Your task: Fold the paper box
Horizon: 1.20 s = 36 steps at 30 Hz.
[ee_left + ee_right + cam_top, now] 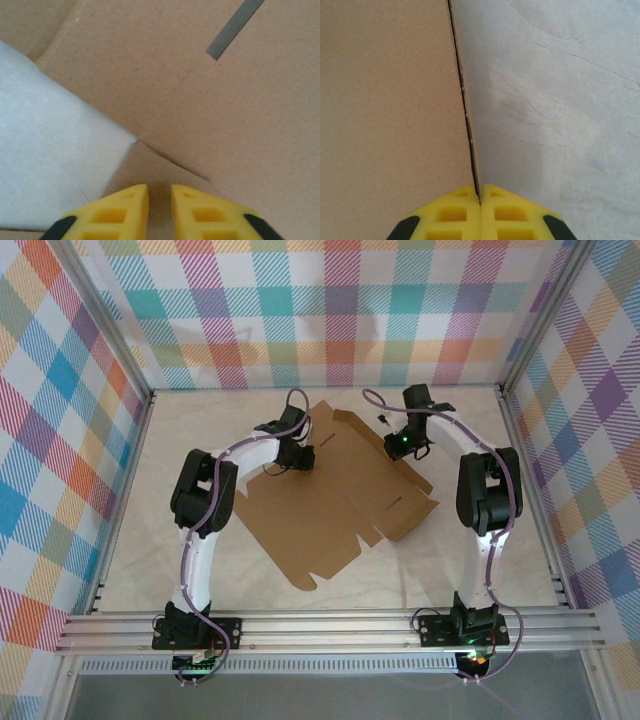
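While the paper box (335, 495) lies mostly flat on the counter (480, 570) — plain brown cardboard, cut with slits and flaps — the right pincer (480, 199) pinches one edge; the left pincer (160, 197) hovers above a panel, slightly parted, seemingly empty.

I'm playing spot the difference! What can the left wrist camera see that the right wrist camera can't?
Left wrist: a dark slit cut in the paper box, and the left end effector with its jaws a little apart above the cardboard. Right wrist: the right end effector pinched shut on the box's thin edge. Both: brown cardboard, the pale table and yellow fingertips.
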### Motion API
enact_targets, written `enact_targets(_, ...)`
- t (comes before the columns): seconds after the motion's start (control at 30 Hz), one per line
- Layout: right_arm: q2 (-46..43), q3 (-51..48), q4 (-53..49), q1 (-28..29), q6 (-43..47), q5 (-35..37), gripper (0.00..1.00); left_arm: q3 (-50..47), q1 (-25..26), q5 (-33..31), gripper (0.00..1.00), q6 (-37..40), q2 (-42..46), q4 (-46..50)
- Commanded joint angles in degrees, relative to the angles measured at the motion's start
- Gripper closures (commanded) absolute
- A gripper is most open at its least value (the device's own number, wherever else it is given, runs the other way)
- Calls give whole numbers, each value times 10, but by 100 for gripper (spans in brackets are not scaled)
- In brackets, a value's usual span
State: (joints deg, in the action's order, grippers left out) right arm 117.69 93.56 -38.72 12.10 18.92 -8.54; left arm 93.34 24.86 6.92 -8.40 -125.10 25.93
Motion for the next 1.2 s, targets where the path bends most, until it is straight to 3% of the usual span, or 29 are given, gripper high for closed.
enact_targets(0.0, -10, 23, 17, 2, -4, -5, 100, -17, -12, 65, 72, -20, 36, 37)
enact_targets(0.37, -42, -20, 59, 4, 14, 12, 100, -75, -36, 85, 39, -63, 166, -46)
enact_targets(0.57, -55, -42, 65, 11, 34, 12, 100, -68, -49, 82, 21, -85, 164, -55)
enact_targets(0.7, -56, -52, 49, 23, 49, 35, 100, -30, -52, 54, 1, -92, 158, -18)
enact_targets(0.87, -57, -61, 58, 35, 64, 62, 100, -27, -67, 21, 0, -88, 175, -15)
enact_targets(1.17, -127, -136, 197, 68, 136, 173, 100, -98, -141, 6, 0, -130, 211, -118)
